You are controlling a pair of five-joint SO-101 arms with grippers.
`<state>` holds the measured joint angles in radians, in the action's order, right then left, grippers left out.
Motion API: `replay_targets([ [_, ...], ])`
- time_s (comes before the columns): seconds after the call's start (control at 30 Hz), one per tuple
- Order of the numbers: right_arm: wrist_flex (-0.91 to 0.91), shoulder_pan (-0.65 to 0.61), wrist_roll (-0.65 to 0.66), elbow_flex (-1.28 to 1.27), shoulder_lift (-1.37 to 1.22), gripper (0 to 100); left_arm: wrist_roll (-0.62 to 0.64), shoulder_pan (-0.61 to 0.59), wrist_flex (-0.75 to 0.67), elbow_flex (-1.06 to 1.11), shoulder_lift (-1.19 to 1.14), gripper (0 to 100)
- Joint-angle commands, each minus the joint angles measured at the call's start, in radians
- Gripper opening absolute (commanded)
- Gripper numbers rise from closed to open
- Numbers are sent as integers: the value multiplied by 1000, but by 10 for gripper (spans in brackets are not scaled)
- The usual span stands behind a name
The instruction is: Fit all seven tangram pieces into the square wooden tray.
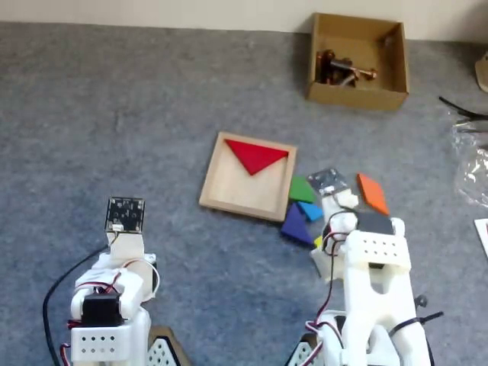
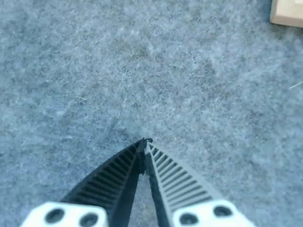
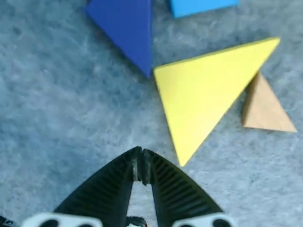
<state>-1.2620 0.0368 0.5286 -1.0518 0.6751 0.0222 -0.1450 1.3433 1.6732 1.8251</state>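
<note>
Right gripper (image 3: pixel 141 153) clenched, empty, just beside flat yellow triangle piece (image 3: pixel 203 90); should open wide, straddle its narrow tip.

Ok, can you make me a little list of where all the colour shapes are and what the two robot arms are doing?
tray: square, wooden, on the grey mat
in the tray: red triangle
outside the tray: green piece, light blue piece, dark blue triangle, yellow triangle, tan triangle, orange piece
left jaws: shut, over bare mat
right jaws: shut, near the yellow triangle's tip, not touching it
</note>
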Motion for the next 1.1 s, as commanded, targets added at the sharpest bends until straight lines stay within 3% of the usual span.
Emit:
replay_targets([
  [0.0, 30, -19, -14, -2, 30, 17, -5, -10, 5, 22, 5, 8],
  [1.07, 156, -19, -51, -93, 21, 18, -5, -13, 5, 22, 5, 8],
])
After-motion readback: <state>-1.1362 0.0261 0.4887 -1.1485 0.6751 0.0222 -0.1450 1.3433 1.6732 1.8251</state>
